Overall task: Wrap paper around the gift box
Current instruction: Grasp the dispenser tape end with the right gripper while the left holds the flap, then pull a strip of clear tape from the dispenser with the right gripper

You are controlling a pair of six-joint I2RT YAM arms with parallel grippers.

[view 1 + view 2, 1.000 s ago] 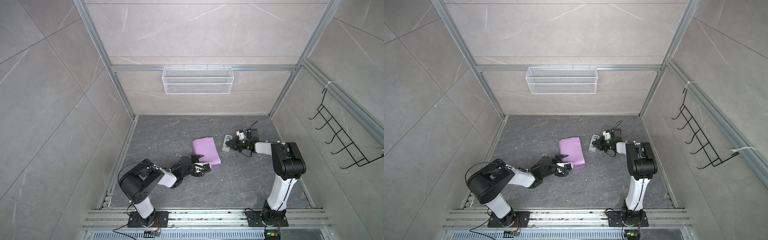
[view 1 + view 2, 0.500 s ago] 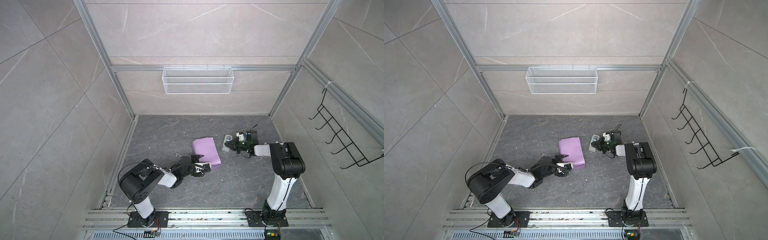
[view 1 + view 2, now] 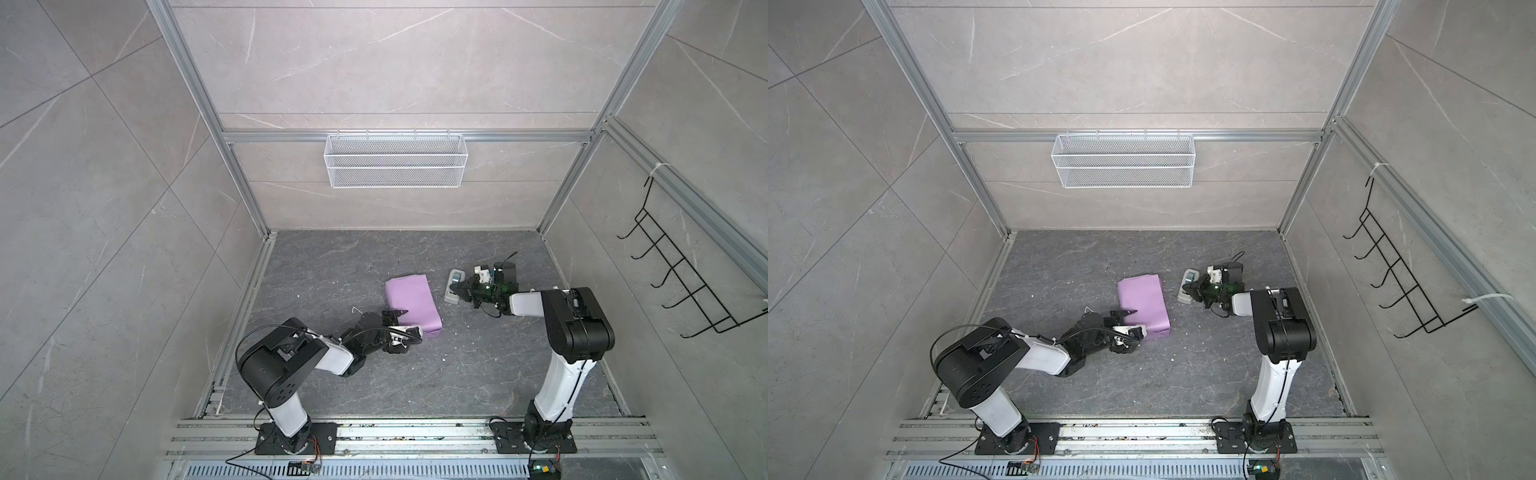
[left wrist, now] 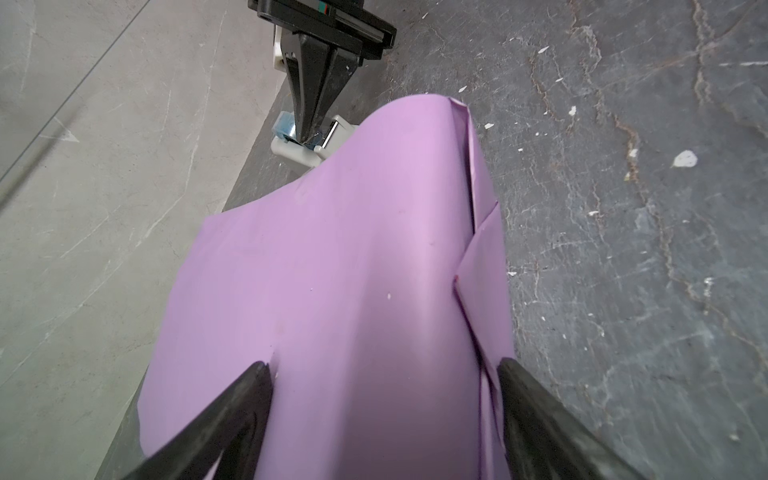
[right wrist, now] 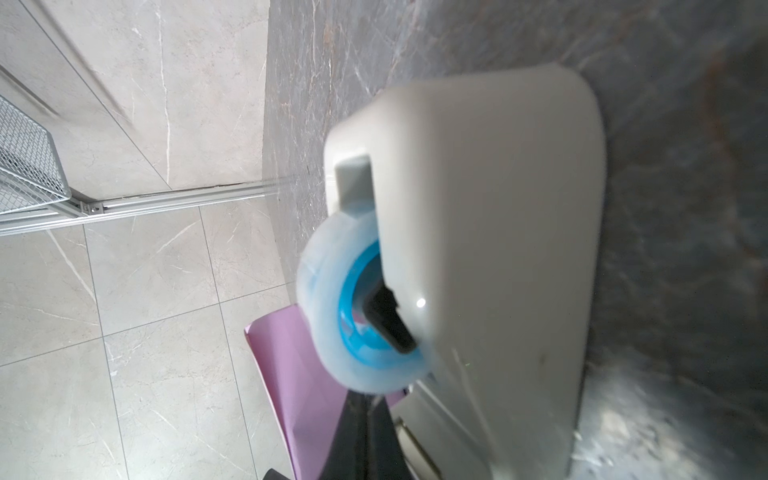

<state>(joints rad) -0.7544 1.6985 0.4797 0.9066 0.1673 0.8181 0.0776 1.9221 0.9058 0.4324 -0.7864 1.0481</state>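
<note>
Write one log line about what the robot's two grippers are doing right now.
left gripper: wide, fingers against both sides of the paper | right gripper: shut, at tape dispenser | paper: folded into parcel

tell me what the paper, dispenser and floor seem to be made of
paper: thin lilac sheet, smooth matte with a soft sheen; it holds sharp folds and creases.
dispenser: likely moulded plastic, off-white, slightly glossy, with rounded corners and a small highlight.
floor: dark grey, veined like stone or stone-look tile; which one is unclear.
</note>
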